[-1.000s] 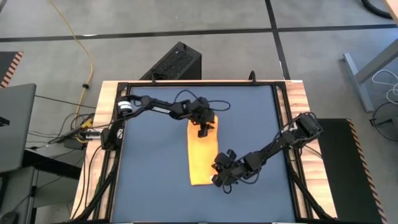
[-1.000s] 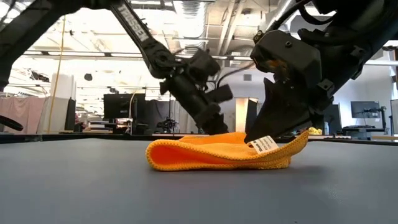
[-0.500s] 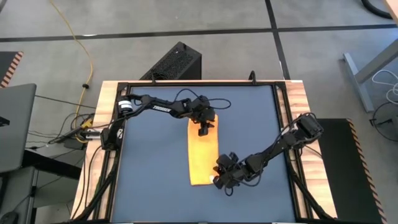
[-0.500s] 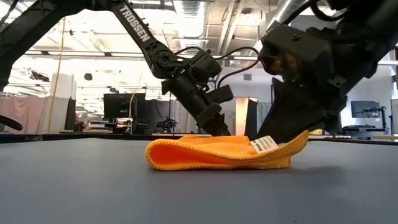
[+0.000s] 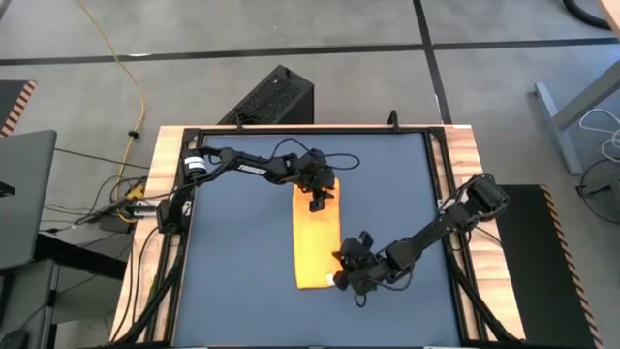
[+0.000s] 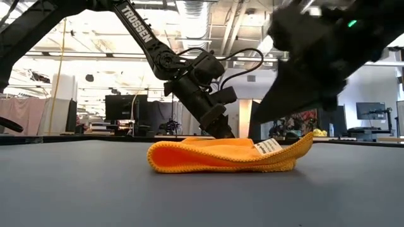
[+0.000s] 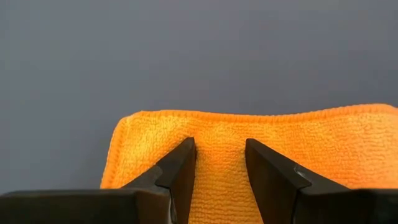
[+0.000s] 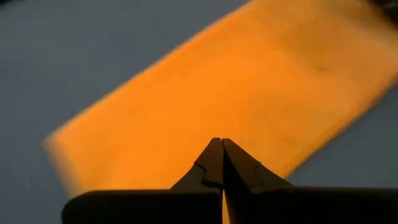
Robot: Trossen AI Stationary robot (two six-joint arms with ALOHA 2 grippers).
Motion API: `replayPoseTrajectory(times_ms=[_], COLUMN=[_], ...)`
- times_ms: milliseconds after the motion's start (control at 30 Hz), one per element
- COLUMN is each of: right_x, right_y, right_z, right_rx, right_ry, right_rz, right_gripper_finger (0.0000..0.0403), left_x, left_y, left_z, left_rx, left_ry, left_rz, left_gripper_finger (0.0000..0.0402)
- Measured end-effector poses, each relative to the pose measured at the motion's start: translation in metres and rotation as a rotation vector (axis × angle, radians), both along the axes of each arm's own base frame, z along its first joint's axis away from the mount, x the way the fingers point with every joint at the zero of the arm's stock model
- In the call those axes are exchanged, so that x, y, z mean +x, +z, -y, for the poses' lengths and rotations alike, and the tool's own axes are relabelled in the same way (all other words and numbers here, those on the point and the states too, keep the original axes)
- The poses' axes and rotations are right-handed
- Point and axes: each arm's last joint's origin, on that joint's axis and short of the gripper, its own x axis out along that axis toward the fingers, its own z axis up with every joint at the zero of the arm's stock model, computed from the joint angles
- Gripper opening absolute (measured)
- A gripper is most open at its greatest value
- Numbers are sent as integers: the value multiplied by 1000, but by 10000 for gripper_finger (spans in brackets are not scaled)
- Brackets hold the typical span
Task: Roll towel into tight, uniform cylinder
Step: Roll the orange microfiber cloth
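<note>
Your table (image 5: 232, 242) has the towel (image 5: 315, 242) lying mid-table, folded into a long strip, and in the low view the white tag (image 6: 267, 147) sits on its near raised edge. Your left end effector (image 5: 317, 202) is planted on the far end of the strip with its fingers (image 7: 177, 169) apart. Your right end effector (image 5: 341, 279), pinched together and empty, has lifted slightly since a second ago; the towel hasn't budged.

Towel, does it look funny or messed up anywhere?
A little. The towel is folded into a long strip, not rolled, and the corner by its white tag curls up off the table. No tears or stains show.
</note>
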Motion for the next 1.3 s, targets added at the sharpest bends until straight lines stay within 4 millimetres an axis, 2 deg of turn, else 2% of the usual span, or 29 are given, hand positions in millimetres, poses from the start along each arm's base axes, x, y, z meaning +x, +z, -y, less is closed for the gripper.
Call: replayPoseTrajectory(times_ms=[167, 267, 600, 833, 933, 1133, 1300], right_x=[15, 21, 19, 25, 24, 21, 15], right_y=[-25, -36, -38, -25, -11, 17, 33], right_z=[30, 38, 17, 14, 15, 23, 21], right_rx=[-15, 0, 122, 89, 68, 2, -23], right_ry=[-76, -68, -24, 42, 82, 115, 156], right_rz=[-96, -130, -103, -107, -92, -55, -32], right_gripper_finger=[19, 18, 18, 19, 19, 20, 20], left_x=[0, 0, 0, 0, -2, -11, -30], left_y=[0, 0, 0, 4, 19, 71, 108], left_z=[0, 0, 0, 2, 4, 8, 17], left_rx=[-4, -6, -4, -38, -44, -3, -6], left_ry=[3, 5, 4, 0, -9, -21, -94], left_rz=[-1, -1, -4, 12, 33, 129, 113], left_gripper_finger=[132, 132, 132, 132, 132, 132, 132])
